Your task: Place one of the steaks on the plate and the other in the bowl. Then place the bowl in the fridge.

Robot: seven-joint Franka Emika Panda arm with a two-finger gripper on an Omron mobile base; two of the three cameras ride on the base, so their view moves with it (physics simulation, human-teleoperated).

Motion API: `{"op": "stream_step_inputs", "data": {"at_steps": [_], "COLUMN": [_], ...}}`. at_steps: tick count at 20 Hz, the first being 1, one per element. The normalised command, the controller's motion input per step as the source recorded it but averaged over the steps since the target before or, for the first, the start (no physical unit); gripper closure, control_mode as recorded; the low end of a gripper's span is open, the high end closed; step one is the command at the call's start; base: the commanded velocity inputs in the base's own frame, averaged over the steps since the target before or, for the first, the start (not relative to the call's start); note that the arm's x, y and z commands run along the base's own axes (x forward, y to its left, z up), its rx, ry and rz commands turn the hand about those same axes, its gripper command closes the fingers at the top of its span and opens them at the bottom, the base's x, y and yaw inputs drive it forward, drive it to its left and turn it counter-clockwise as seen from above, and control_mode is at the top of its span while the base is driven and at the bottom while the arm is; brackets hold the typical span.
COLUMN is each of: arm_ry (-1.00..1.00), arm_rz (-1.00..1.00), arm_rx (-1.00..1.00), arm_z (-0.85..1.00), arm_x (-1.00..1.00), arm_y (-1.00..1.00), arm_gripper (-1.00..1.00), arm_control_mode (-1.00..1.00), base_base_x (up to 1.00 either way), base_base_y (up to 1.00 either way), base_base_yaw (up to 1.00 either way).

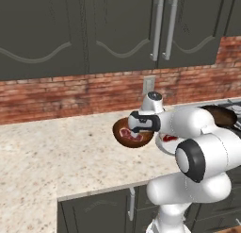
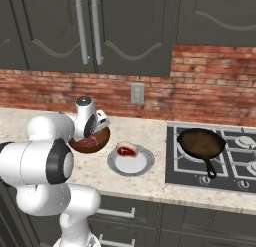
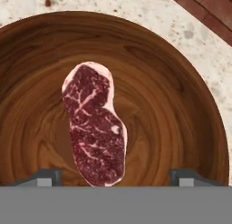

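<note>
Both placements are looking done: one flat red-pink marbled steak with a whitish fat rim (image 3: 95,125) is lying inside the deep glossy reddish-brown wood-grain bowl (image 3: 181,105), directly below the jaws, and the second raw marbled steak (image 2: 126,150) is sitting on the round pale grey-white shallow plate (image 2: 131,163), just beside the bowl on the stove side of the jaws. The white arm's two-finger gripper (image 3: 113,177) is hanging over the bowl with its jaws standing wide apart and gripping nothing; the two dark fingertips (image 3: 45,177) are showing on either side of the steak in the hand view, clear of it. My read: what is left is the last stage, taking hold of the bowl, probably at its rim, and carrying it to the fridge, which means the base is going to have to drive. The surface is a pale speckled stone counter (image 1: 56,156), carrying bowl and plate close together, the bowl under the jaws and the plate just past it. Further along on the same side a black gas hob (image 2: 235,156) is holding a black frying pan (image 2: 201,142). Behind the jaws a red brick backsplash (image 1: 70,95) with a pale wall socket (image 2: 137,93) is running under dark grey wall cabinets (image 1: 94,34) with long metal handles; dark grey base cabinets (image 1: 94,211) are sitting below the surface.
</note>
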Motion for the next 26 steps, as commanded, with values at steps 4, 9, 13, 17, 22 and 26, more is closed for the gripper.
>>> {"op": "stream_step_inputs", "data": {"at_steps": [4, 9, 13, 17, 22, 26], "arm_ry": [0.0, -0.05, -0.11, -0.2, -0.2, -0.01], "arm_rz": [0.0, 0.0, 0.0, 0.0, 0.0, 0.0], "arm_rx": [0.0, 0.0, 0.08, 0.12, 0.02, 0.0], "arm_z": [0.03, 0.18, 0.37, 0.69, 0.49, 0.03], "arm_x": [-0.11, -0.65, -0.95, -1.0, -0.8, -0.04], "arm_y": [0.0, -0.22, -0.5, -0.48, -0.22, 0.0], "arm_gripper": [-1.0, -1.0, -1.0, -1.0, -1.0, -1.0], "arm_control_mode": [-1.0, -1.0, -1.0, -1.0, -1.0, -1.0], "base_base_x": [0.0, 0.0, 0.0, 0.0, 0.0, 0.0], "base_base_y": [0.0, 0.0, 0.0, 0.0, 0.0, 0.0], "base_base_yaw": [0.0, 0.0, 0.0, 0.0, 0.0, 0.0]}}
